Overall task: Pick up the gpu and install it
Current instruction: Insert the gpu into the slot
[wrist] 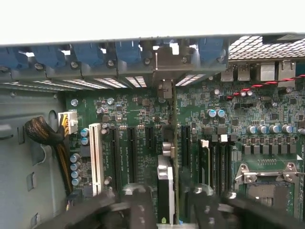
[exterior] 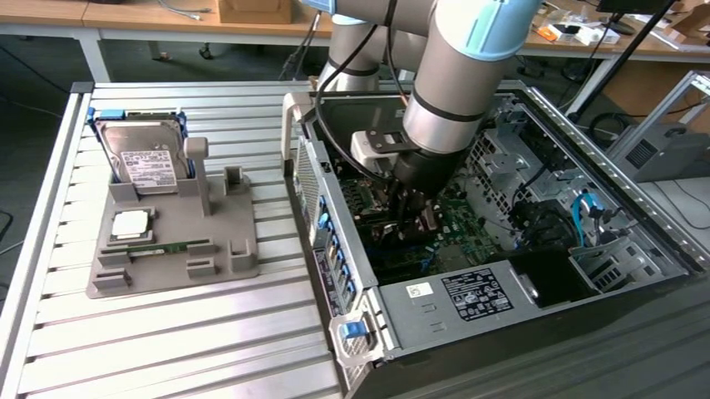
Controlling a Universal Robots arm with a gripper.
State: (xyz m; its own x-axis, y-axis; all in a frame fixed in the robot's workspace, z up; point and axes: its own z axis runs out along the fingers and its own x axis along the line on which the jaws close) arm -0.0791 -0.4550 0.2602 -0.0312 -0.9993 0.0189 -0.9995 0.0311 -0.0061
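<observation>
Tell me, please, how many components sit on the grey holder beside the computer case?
3: hard drive upright at the far end, processor chip flat in the middle, green memory stick in front of it.

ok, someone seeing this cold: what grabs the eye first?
The big grey robot arm plunging into the open PC case, its pincer down at the green motherboard. In the wrist view the gpu stands edge-on in a slot, running toward the blue rear latches. At the exterior view's left, a hard drive stands upright in a grey fixture.
</observation>
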